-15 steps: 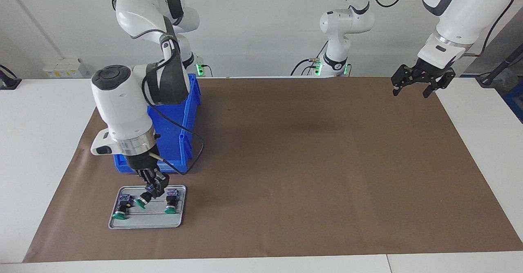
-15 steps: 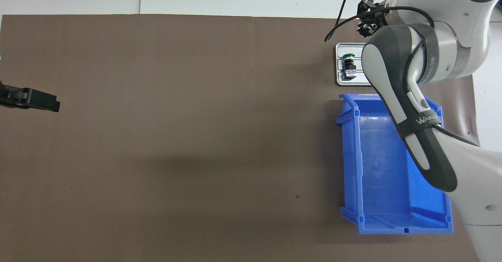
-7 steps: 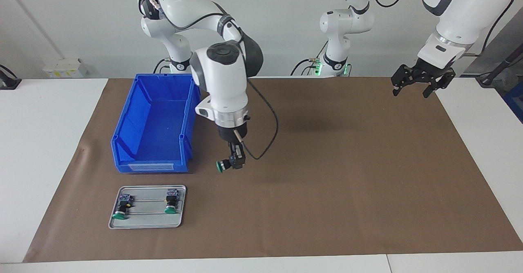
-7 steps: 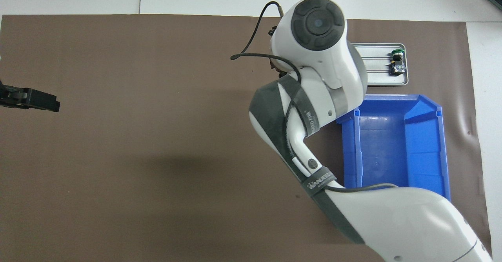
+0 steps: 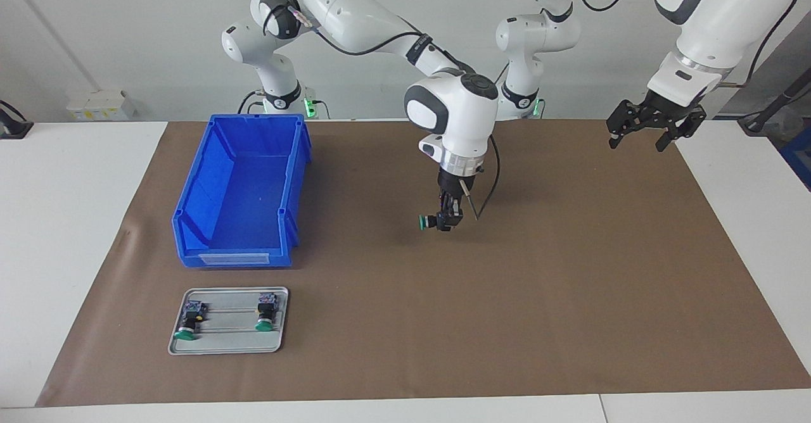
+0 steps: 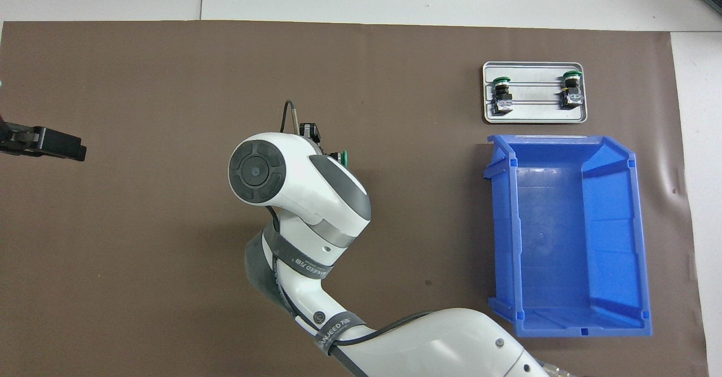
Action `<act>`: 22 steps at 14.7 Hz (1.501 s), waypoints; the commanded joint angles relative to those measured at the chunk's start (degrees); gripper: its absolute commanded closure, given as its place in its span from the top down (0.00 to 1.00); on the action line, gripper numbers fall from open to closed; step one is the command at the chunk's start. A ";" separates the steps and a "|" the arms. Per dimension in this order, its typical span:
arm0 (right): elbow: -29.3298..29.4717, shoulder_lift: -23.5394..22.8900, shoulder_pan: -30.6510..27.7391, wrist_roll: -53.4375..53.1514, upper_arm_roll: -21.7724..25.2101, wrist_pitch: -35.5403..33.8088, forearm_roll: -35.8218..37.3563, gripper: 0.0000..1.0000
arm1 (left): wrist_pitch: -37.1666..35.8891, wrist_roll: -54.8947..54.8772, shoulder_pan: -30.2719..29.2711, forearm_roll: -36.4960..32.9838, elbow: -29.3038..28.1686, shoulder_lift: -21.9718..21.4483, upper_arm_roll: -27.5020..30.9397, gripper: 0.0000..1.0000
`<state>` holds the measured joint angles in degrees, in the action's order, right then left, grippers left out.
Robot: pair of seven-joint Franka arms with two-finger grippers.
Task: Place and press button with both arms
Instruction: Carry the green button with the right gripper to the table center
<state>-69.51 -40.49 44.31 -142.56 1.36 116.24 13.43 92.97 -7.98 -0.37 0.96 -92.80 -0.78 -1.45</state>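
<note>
button in right end effector, bin, tray apart

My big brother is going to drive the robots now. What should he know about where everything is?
Right gripper: shut on the small green-capped push button, holding it sideways over the middle of the brown mat, not set down.
Left gripper: fingers open, holding nothing, waiting over the mat's edge at the left arm's end.
Grey metal tray: two look-alike green-capped switches lie on it, near the blue plastic bin, which looks empty.
Done: the button is picked up.
Left: put the button on the mat, then press it.
</note>
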 commanded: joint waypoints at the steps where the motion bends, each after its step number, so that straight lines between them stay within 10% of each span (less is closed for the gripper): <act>1: 1.13 -1.43 -0.46 -4.74 -0.13 5.38 -1.63 0.00 | 0.99 -0.64 -0.68 -1.13 -2.38 -1.86 -0.48 1.00; 15: -8.79 -2.22 3.32 -6.77 0.05 20.07 -2.53 0.04 | 0.99 -0.64 -0.68 -1.13 -2.38 -1.86 -0.48 1.00; 18: -8.36 -1.96 3.32 -5.98 0.13 19.47 -0.95 0.89 | 0.99 -0.29 -0.68 -1.13 -2.38 -1.86 -0.48 1.00; 22: -8.36 2.42 1.92 3.65 -0.04 15.87 2.31 1.00 | 2.56 -0.90 2.12 -1.13 -2.55 -1.86 -1.01 1.00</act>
<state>-76.30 -42.59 47.41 -144.32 1.60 134.75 14.61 93.15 -8.14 -0.09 0.96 -92.81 -0.78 -2.33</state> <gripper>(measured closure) 0.269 0.000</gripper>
